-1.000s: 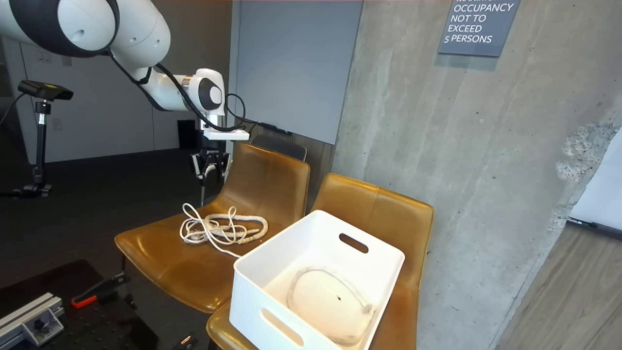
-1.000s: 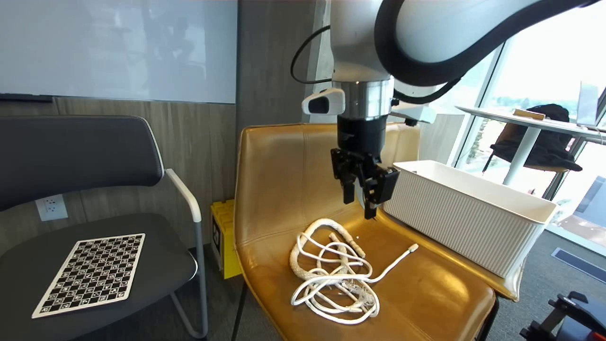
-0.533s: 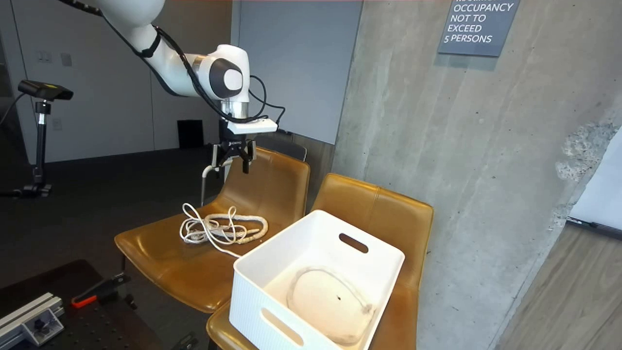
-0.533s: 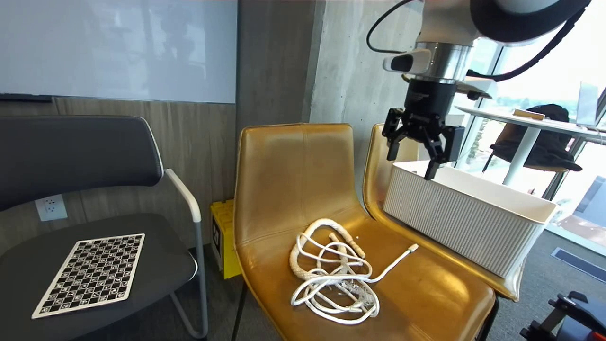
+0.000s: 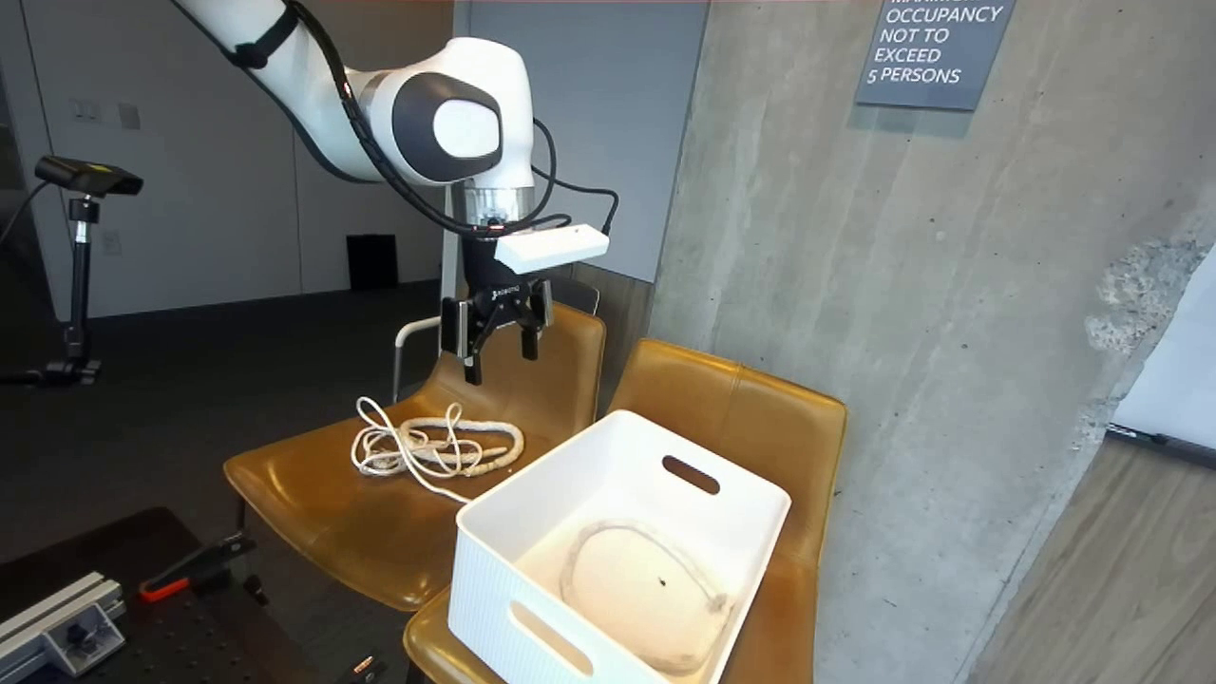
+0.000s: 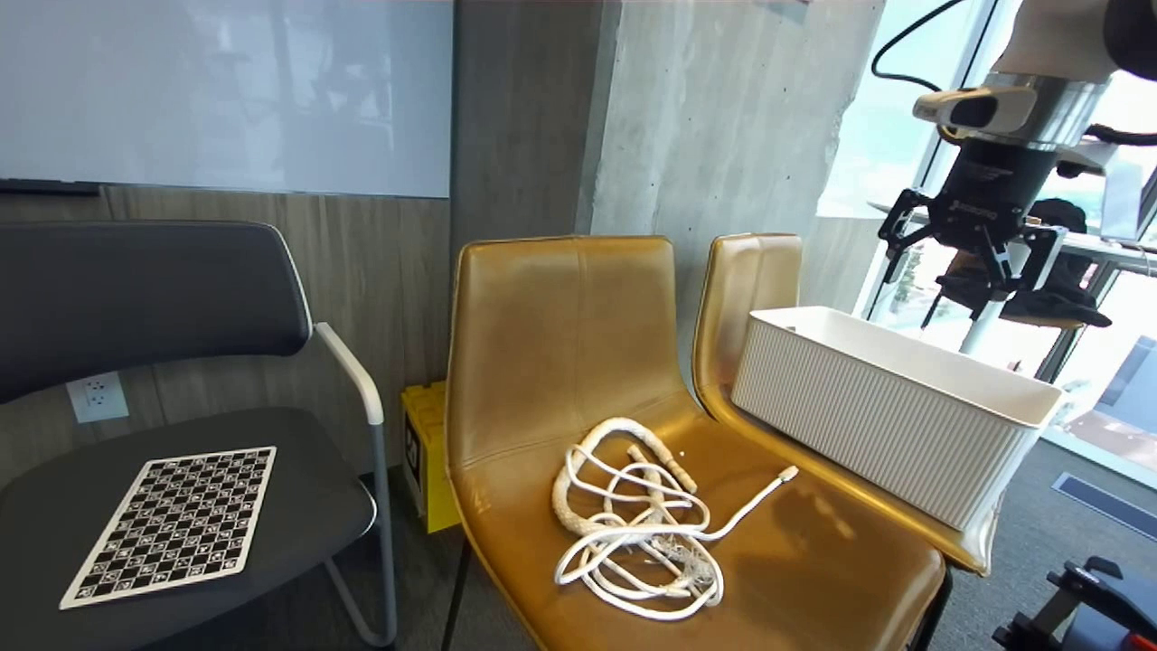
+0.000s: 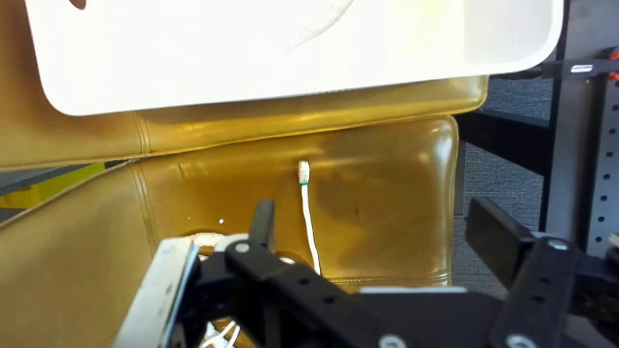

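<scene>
My gripper is black, open and empty. In an exterior view it (image 5: 501, 359) hangs in the air above the tan chairs. In an exterior view (image 6: 937, 291) its fingers stand above the level of the white bin's rim. In the wrist view its fingertips (image 7: 372, 215) are wide apart with nothing between them. A tangled white rope (image 6: 568, 506) lies on a tan chair seat (image 6: 813, 561); its loose end (image 7: 308, 212) shows below the fingers. The ribbed white bin (image 5: 484, 579) rests on the neighbouring tan chair. A pale loop (image 5: 570, 570) shows on its floor.
A grey chair (image 6: 298, 506) holds a checkered board (image 6: 176, 524). A yellow case (image 6: 438, 452) stands behind the tan chair. A dark bench with a metal profile (image 5: 66, 627) and a black camera stand (image 5: 81, 275) are at the left. A concrete wall (image 5: 931, 285) stands behind the chairs.
The arm has swung to the right in both exterior views, from over the rope's chair toward the bin side, appearing larger in one. The gripper has opened wider. The rope and bin have not moved.
</scene>
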